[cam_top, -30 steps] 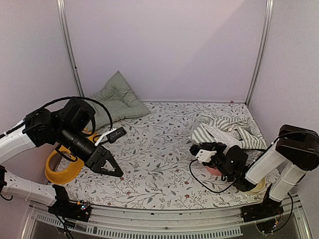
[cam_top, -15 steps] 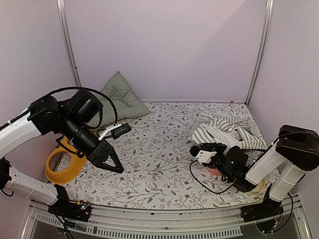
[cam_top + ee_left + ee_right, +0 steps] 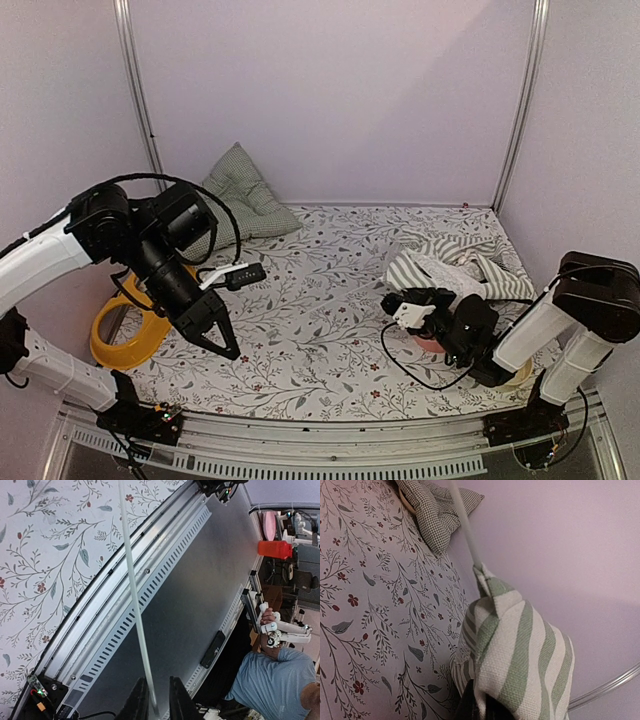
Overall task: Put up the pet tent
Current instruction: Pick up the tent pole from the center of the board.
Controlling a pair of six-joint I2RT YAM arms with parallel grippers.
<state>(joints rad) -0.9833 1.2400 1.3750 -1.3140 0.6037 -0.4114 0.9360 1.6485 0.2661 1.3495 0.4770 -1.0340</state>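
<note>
The pet tent [image 3: 455, 262] lies collapsed as a green-and-white striped heap at the right of the floral mat. My right gripper [image 3: 405, 305] is low beside it and shut on a fold of the striped fabric [image 3: 520, 645], which hides its fingers [image 3: 470, 707]. A thin clear pole [image 3: 465, 525] comes out of a fabric sleeve. My left gripper [image 3: 228, 350] points down toward the front rail at the left. In the left wrist view it [image 3: 157, 680] is part open around a thin pole [image 3: 132, 580] that runs up across the rail.
The green checked cushion [image 3: 240, 195] leans in the back left corner. A yellow ring [image 3: 125, 335] sits under the left arm. A pink bowl [image 3: 430, 342] lies by the right gripper. The metal front rail [image 3: 330, 440] borders the mat.
My left arm has turned its gripper slightly, still pointing down at the front rail. The right arm and the tent have not moved.
</note>
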